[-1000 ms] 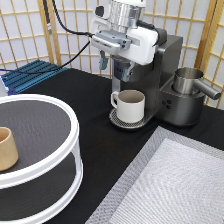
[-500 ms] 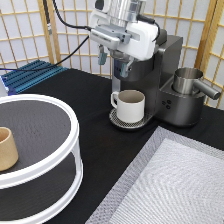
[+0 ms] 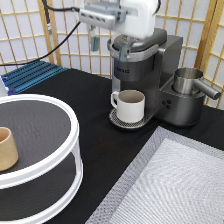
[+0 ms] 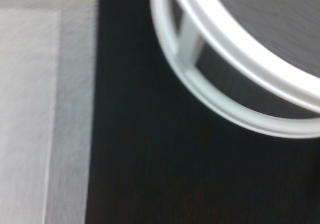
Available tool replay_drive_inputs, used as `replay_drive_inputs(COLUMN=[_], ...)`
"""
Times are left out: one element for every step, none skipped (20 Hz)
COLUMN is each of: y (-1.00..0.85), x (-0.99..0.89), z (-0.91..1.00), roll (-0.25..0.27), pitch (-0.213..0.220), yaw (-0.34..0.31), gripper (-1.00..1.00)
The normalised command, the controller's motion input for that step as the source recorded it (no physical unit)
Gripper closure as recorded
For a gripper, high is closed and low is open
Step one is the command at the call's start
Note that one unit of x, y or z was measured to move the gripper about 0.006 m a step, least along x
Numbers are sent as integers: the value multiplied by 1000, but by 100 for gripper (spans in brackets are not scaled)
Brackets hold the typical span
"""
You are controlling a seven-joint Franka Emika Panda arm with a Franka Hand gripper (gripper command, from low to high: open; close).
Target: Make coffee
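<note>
The robot's white pincer (image 3: pixel 95 42) is seen high at the exterior view's top, above and just to the left of the dark grey coffee machine (image 3: pixel 150 75). Two grey fingers hang down in plain sight, spread apart; the pincer is open, and nothing can be seen held in it. The small white coffee pod cannot be found in either view. A white handled mug (image 3: pixel 130 106) stands on the round drip tray (image 3: pixel 116 120) under the machine's spout. Small writing on the machine's front cannot be read. A metal jug (image 3: pixel 189 80) sits on the machine's right side. At the exterior view's left, a tan handleless cup (image 3: pixel 7 149) rests on a white two-tier round stand (image 3: pixel 60 165). A grey woven mat (image 3: pixel 170 185) lies on the black bench (image 3: pixel 90 100). In the wrist view, the stand's white rim (image 4: pixel 239 100) is seen.
</note>
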Motion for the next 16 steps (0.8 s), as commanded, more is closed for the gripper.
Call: replay_drive_inputs(y=[-14,-17,-17,-20,-20,-14,-6,0,0,0,0,0,-3,-3,0,0], x=[191,191,191,191,191,191,194,186,183,183,191,194,191,189,180,160], z=[720,714,711,709,709,711,717,726,717,709,691,683,646,634,611,549], roll=[167,166,167,168,169,167,167,164,168,171,179,179,173,167,160,144], pitch=[38,39,38,38,38,41,45,49,49,47,44,40,30,27,18,1], yaw=[346,347,347,348,348,348,347,344,343,343,343,344,347,348,349,352], gripper=[-100,-100,-100,-100,-100,-100,-100,-100,-100,-100,-100,-100,-100,-100,-100,-100])
